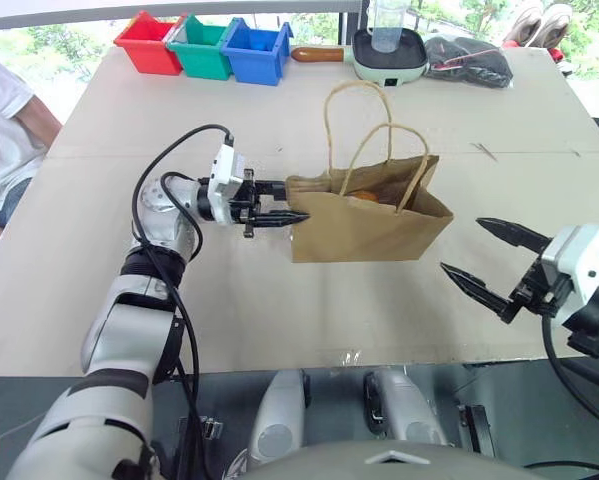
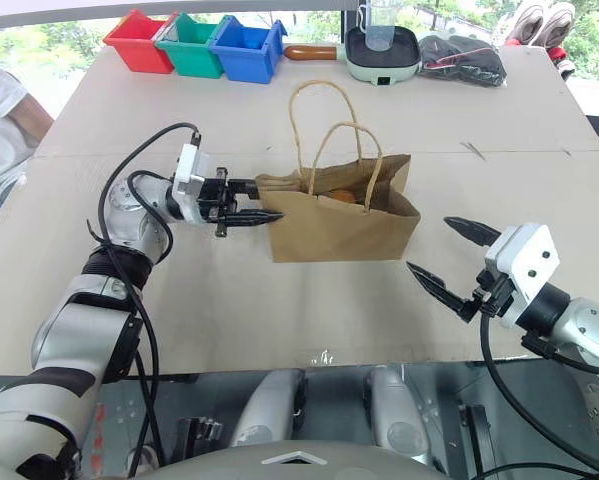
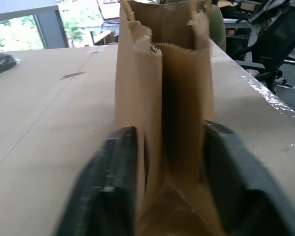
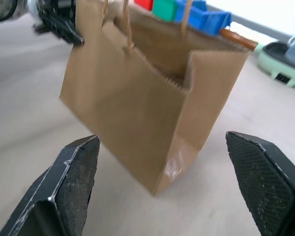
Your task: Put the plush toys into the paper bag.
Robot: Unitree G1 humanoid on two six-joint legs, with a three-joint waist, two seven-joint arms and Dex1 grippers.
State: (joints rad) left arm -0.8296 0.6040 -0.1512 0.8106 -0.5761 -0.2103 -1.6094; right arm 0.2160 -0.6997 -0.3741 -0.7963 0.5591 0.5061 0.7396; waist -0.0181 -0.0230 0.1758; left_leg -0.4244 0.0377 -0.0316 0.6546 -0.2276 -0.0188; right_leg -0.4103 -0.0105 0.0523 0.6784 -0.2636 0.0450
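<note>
Right gripper (image 2: 441, 254) stands wide open and empty; left gripper (image 1: 279, 203), part-open, straddles the light, crushable paper bag (image 1: 369, 225) edge.

Beige table (image 1: 279, 310) before sunlit windows (image 1: 39, 40)

Silver-grey arm shells broken by black bands at the joints, with a rounded metallic wrist section. Black cable looping from the forearm to a white boxy camera housing on the left gripper (image 1: 271, 206). Same white block on the right gripper (image 2: 449, 258). Black, tapering, pointed fingers (image 4: 76, 187) with finely cross-hatched inner pads.
</note>
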